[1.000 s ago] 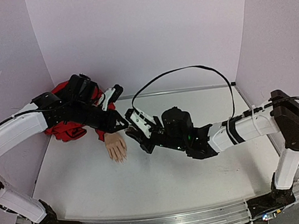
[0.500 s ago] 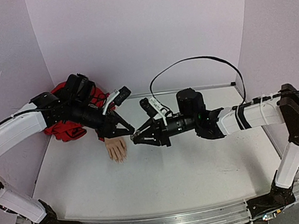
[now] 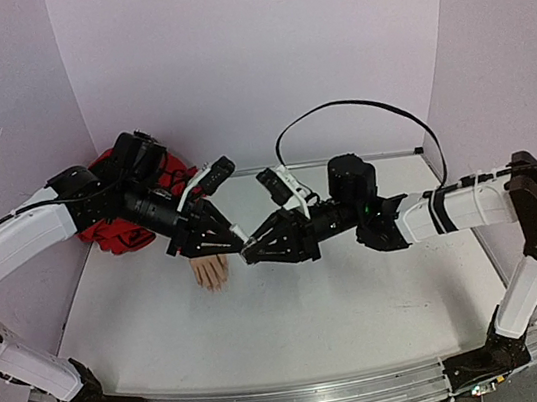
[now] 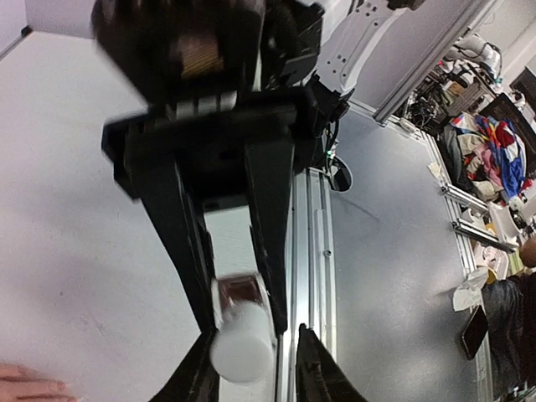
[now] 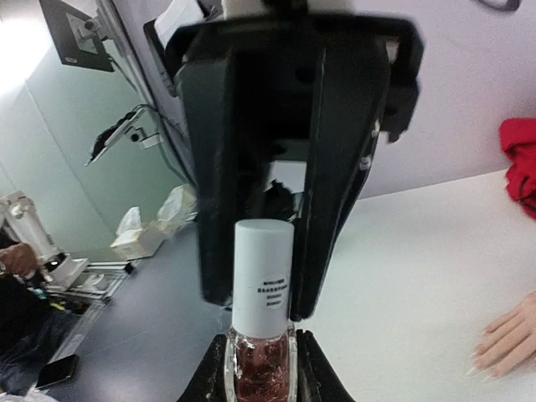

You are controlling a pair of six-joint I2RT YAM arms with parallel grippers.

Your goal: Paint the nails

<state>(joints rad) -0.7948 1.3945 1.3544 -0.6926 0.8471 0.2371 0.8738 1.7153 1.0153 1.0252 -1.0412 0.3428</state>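
A small glass polish bottle point(image 5: 261, 373) with reddish polish hangs in the air between my two grippers. My right gripper point(image 5: 261, 339) is shut on its glass body. The white cap point(image 5: 263, 285) points into my left gripper point(image 4: 254, 335), whose fingers close round it; in the left wrist view a thin slit shows beside one finger. Both grippers meet just above and to the right of the flesh-coloured mannequin hand point(image 3: 211, 270), which lies palm down on the table. Its nails point(image 3: 217, 286) are just visible in the right wrist view. The red sleeve point(image 3: 117, 234) is partly hidden under my left arm.
The white table point(image 3: 362, 288) is boxed in by pale purple walls at the back and sides. A black cable point(image 3: 356, 107) loops high over my right arm. An aluminium rail point(image 3: 298, 399) runs along the near edge.
My right arm has stretched out and turned its wrist over, with the bottle still in it. The two grippers stay joined at the bottle, now slightly further right. The left jaws have eased a little.
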